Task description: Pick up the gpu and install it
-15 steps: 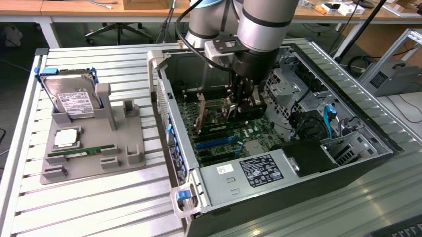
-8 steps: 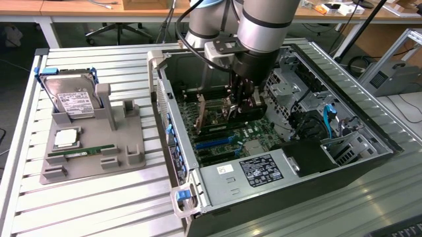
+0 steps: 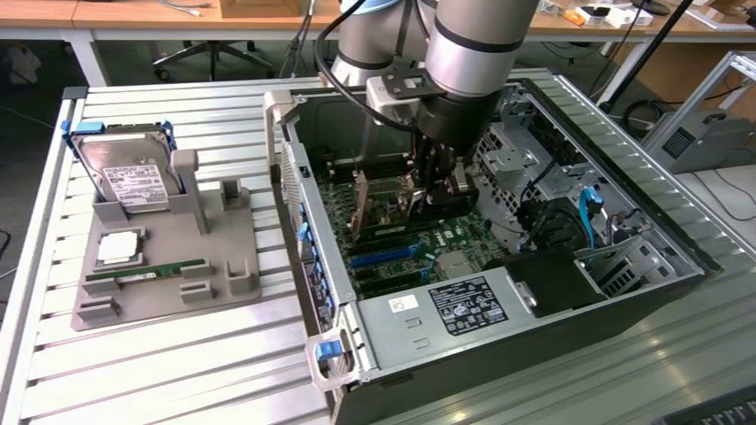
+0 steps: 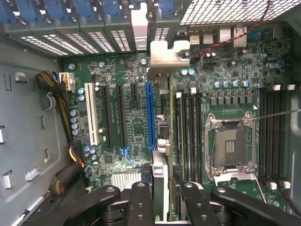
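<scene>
Here my gripper [image 4: 162,195] holds the gpu [image 4: 160,141] edge-on above the motherboard [image 4: 127,136]: thin green card, silver bracket [image 4: 164,54].

A robotics laboratory: a slatted aluminium worktable [image 3: 177,354] carries an open computer case [image 3: 497,266] and a grey parts fixture [image 3: 165,257]; at twelve o'clock stand wooden benches [image 3: 142,18] and an office chair [image 3: 212,53].
</scene>
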